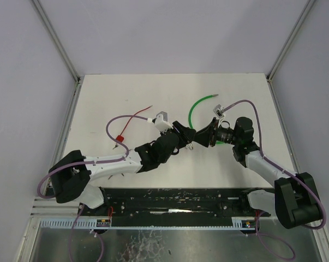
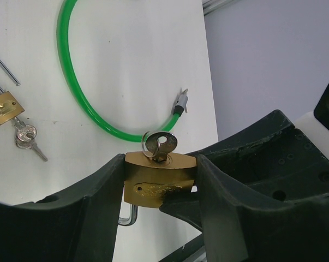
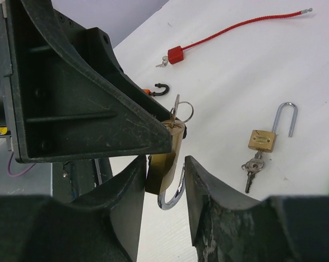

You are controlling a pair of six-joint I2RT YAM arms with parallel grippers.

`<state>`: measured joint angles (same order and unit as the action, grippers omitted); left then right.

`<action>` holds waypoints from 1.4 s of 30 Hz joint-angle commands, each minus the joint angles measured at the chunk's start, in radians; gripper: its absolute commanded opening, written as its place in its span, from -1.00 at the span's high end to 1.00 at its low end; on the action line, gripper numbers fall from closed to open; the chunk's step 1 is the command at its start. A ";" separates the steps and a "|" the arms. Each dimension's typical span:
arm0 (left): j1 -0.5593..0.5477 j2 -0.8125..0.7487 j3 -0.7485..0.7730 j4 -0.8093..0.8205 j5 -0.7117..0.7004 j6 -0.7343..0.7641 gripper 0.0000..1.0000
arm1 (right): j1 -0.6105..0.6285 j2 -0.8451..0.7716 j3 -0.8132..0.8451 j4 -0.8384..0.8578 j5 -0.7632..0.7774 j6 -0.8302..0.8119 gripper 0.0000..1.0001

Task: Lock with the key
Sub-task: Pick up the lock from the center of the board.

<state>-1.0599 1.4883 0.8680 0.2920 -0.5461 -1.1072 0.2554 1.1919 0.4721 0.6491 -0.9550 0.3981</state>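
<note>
Bright, even overhead light; soft shadows, little glare.

**A robot test cell in a lab**

A white-and-black jointed left arm (image 1: 107,164) and its twin right arm (image 1: 262,164) are bolted to a black metal rail (image 1: 175,197) at the edge of a bare white table (image 1: 153,93); plain pale grey panel walls (image 1: 169,33) framed in silver aluminium struts (image 1: 55,38) box it in; loose purple cables (image 1: 108,130) trail off the wrists; a red cable lock (image 3: 175,54), a green cable loop (image 1: 191,115) and a small spare padlock with keys (image 3: 261,141) lie about; the black left claw (image 2: 160,180) grips a brass padlock (image 2: 153,188).
</note>
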 commanded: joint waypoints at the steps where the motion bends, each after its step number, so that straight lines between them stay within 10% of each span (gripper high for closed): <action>1: -0.008 -0.007 0.036 0.079 -0.003 -0.026 1.00 | 0.007 -0.001 -0.003 0.099 -0.017 0.031 0.24; 7: -0.006 -0.013 0.027 0.099 0.028 -0.025 0.97 | 0.008 0.006 0.020 0.070 -0.039 0.023 0.73; 20: -0.006 -0.165 -0.179 0.330 0.068 0.032 -0.60 | -0.023 -0.018 0.041 0.070 -0.125 0.052 1.00; 36: 0.001 -0.479 -0.579 0.802 0.318 0.539 -1.00 | -0.084 -0.087 0.065 0.032 -0.251 0.059 1.00; 42: 0.015 -0.555 -0.595 0.715 0.466 0.616 -1.00 | -0.085 -0.097 0.066 0.028 -0.295 0.062 1.00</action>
<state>-1.0592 0.9741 0.2779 0.9279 -0.2169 -0.6125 0.1749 1.1217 0.4839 0.6361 -1.1805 0.4629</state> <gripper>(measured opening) 0.996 0.266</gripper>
